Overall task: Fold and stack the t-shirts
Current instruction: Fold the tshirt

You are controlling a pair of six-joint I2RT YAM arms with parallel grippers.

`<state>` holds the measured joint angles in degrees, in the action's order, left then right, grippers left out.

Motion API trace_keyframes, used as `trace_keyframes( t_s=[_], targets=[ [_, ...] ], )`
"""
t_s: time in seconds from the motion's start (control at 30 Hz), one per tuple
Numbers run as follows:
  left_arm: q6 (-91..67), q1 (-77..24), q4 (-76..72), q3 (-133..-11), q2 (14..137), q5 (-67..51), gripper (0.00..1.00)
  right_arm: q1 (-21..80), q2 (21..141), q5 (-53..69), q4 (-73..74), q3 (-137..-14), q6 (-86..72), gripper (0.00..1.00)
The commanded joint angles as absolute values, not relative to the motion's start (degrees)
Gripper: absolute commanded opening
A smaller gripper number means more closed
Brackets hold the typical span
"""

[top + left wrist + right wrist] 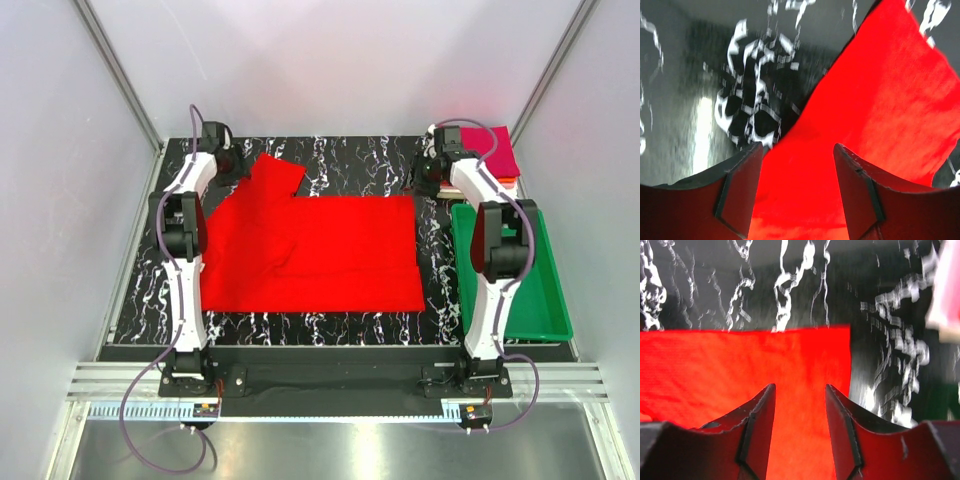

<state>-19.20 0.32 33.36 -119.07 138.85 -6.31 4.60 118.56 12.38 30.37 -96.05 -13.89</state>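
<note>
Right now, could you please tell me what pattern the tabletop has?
The tabletop is black with white marble-like veining, clearest in the top external view.

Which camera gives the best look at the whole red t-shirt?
The top external view: the red t-shirt is almost entirely in view there. The left wrist view shows only a stretch of its edge, the right wrist only one corner.

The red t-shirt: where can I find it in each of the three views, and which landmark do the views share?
Top external: the red t-shirt lies spread in the middle of the picture.
Left wrist: the red t-shirt fills the right half and the bottom middle.
Right wrist: the red t-shirt is a wide band across the left and centre.
Shared landmark: the black, white-veined table top beside the cloth.
</note>
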Motion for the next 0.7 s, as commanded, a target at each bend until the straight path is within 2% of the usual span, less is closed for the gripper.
trace_keyframes(
  t_s=[0.0,0.27,0.5,0.67],
  targets=[
    [-17.4,1.49,32.95,-126.36,140.62,-9.74,0.64,2.82,124.6,16.7,33.74,-103.61,-9.14,0.52],
    [-19.68,2.9,32.96,-131.48,144.31,-14.49,0.63,1.23,133.23,17.31,39.2,-112.32,-5.89,0.53],
    [-25.31,3.6,32.96,-131.05,147.92,-21.08,0.57,1.05,136.49,19.95,39.55,-113.9,-5.8,0.54],
    [-25.93,3.6,32.96,-128.67,146.95,-19.96,0.57,1.14,137.02,20.74,39.55,-114.08,-5.36,0.53]
  ],
)
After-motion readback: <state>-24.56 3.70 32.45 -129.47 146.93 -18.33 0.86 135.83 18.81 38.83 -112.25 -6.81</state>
